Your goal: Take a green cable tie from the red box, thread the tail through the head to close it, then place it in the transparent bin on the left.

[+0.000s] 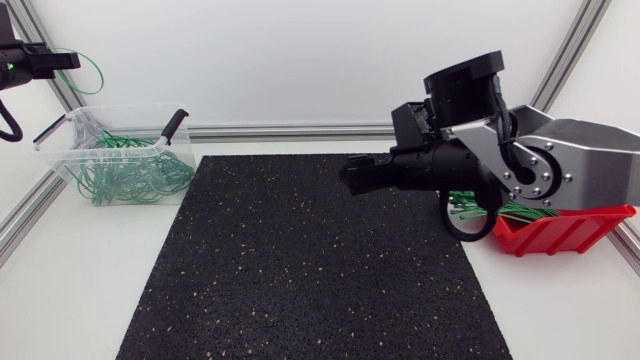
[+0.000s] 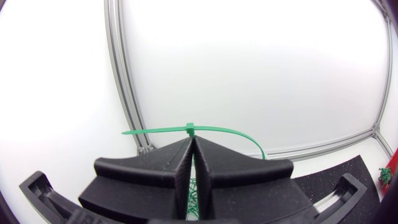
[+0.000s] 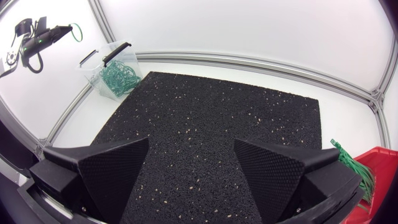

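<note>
My left arm is raised at the far left corner, above and behind the transparent bin (image 1: 62, 158). The left gripper (image 2: 191, 143) has its fingers pressed together on a green cable tie (image 2: 211, 129). The tie's head sits just above the fingertips, its tail sticks out to one side, and the strap curves away in a loop on the other. The bin below holds a tangle of looped green ties (image 1: 135, 175), and its two black handles stand up from the rim. My right arm comes in from the right and is held well above the black speckled mat (image 1: 300, 280). The right gripper (image 3: 193, 162) has its fingers spread wide, with nothing but mat between them. Behind that arm's wrist is the red box (image 1: 570, 232), partly hidden by the arm, with straight green ties (image 1: 478, 210) poking over its edge.
</note>
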